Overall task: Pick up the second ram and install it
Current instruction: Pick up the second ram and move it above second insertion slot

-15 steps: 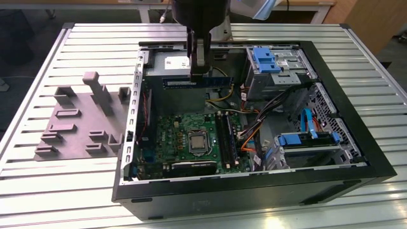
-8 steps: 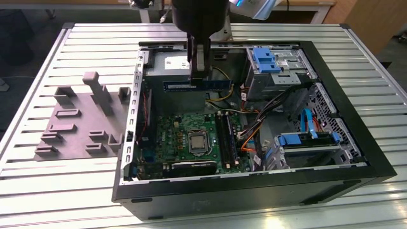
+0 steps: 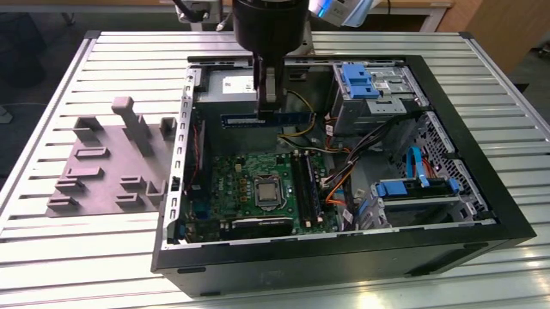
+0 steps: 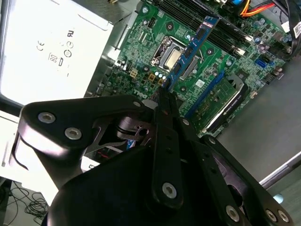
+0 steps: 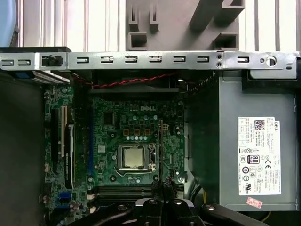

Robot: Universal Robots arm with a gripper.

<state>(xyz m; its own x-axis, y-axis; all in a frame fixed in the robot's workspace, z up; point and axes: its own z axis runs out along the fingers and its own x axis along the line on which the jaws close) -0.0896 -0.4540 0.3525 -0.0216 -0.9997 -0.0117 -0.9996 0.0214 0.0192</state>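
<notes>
Aloft, second ram (image 3: 297, 118) in gripper (image 3: 269, 108)

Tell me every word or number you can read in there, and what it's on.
On the white label of the power supply: small print, symbols and a barcode, too small to read.
On the motherboard: "DELL" in white lettering, the rest too blurred to quote.
On the second ram: nothing legible.

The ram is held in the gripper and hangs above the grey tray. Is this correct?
Not quite. The gripper does hold the ram, but it hangs over the open case, above the motherboard, as the second wrist view shows. The tray lies outside the case, at the exterior view's left.
</notes>
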